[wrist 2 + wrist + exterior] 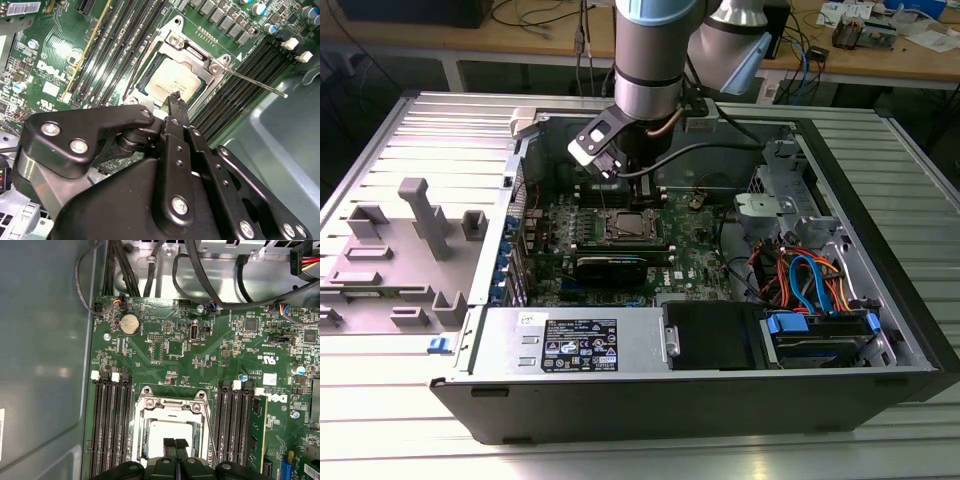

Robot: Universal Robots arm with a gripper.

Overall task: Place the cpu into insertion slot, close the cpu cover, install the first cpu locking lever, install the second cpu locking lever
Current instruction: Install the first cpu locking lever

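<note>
The cpu point(170, 83) lies flat in the insertion slot point(150, 60), its dull grey top showing. The silvery cpu cover point(170, 407) lies down around the cpu point(170, 432) as a frame. One thin locking lever point(260, 85) sticks out sideways over the memory slots, and the other runs as a slanted wire point(210, 437) beside the socket. My gripper point(175, 98) hovers just over the socket's edge with its black fingertips point(170, 444) pressed together and nothing between them. In the exterior view my gripper point(638, 190) hangs right above the insertion slot point(628, 226).
Long black memory slots point(110, 430) flank the socket on both sides. A black graphics card point(610, 266) lies beside it, with the power supply point(580, 342) along the case's front. Coloured cables point(805, 280) and a drive bay fill the exterior view's right. A grey fixture point(415, 240) stands outside the case.
</note>
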